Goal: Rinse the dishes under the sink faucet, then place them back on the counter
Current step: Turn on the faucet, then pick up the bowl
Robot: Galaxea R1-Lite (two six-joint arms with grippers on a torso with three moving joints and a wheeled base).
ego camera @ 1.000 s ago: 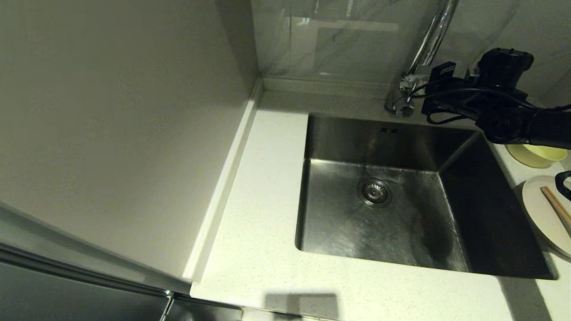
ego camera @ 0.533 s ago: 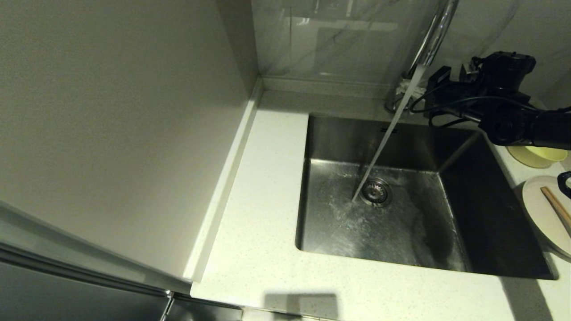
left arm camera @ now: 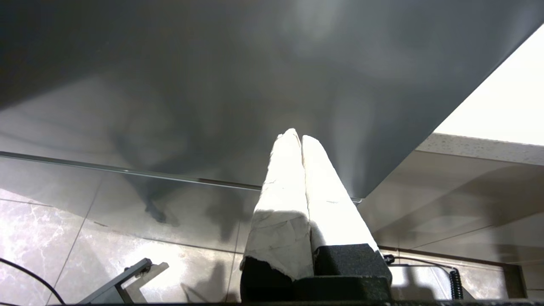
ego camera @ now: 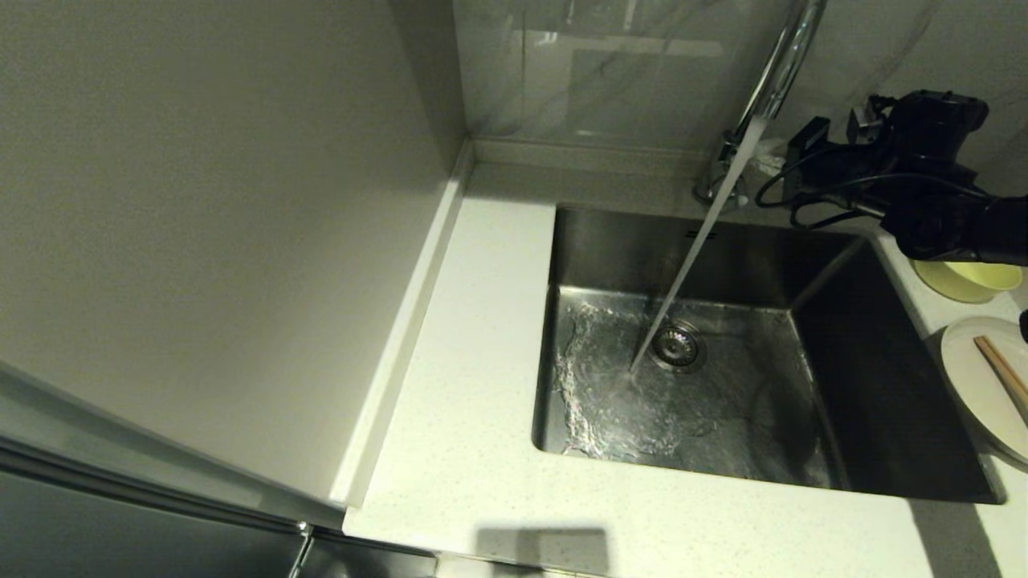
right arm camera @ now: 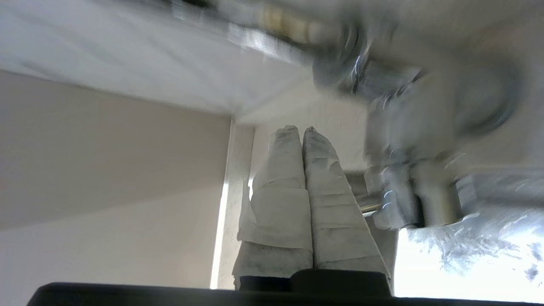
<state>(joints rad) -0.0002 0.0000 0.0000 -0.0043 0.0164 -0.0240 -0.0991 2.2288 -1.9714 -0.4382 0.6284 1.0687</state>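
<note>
Beside faucet (ego camera: 775, 76) base, right hand (right arm camera: 302, 131) pressed closed, water running

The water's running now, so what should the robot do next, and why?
Probably swing the right gripper, shut and empty beside the faucet base, over to the yellow-green bowl. The stream already falls into the sink, while bowl, plate and chopsticks all sit unrinsed on the counter; the bowl lies nearest that arm.
</note>
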